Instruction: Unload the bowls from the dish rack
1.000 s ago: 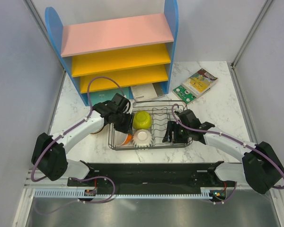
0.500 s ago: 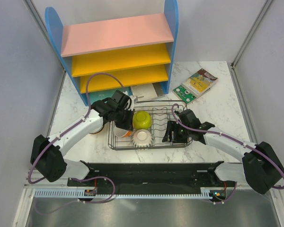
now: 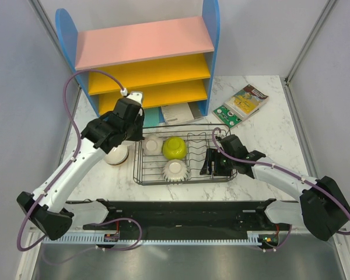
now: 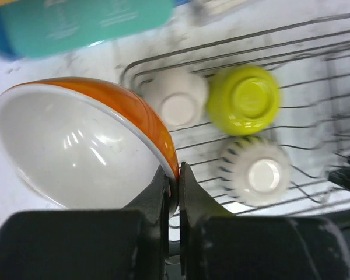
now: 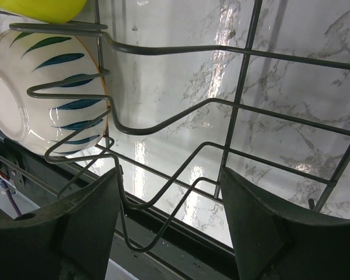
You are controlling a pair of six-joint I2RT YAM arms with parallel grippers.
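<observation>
Left claw [image 4: 174, 175] is clamped on the rim of the orange bowl [image 4: 76, 146], which is white inside and tilted. Bowl is outside the dish rack [image 3: 196, 144], just off its 9 o'clock side, over the table [image 3: 268, 129]; can't tell if it touches. Three bowls in the rack's left half, bottoms up: white bowl [image 3: 151, 143], lime bowl [image 3: 174, 147] at its 3 o'clock, striped bowl [image 3: 175, 169] at lime's 6 o'clock. Right claw [image 5: 169, 221] is open and empty, low in the rack's 3 o'clock end.
</observation>
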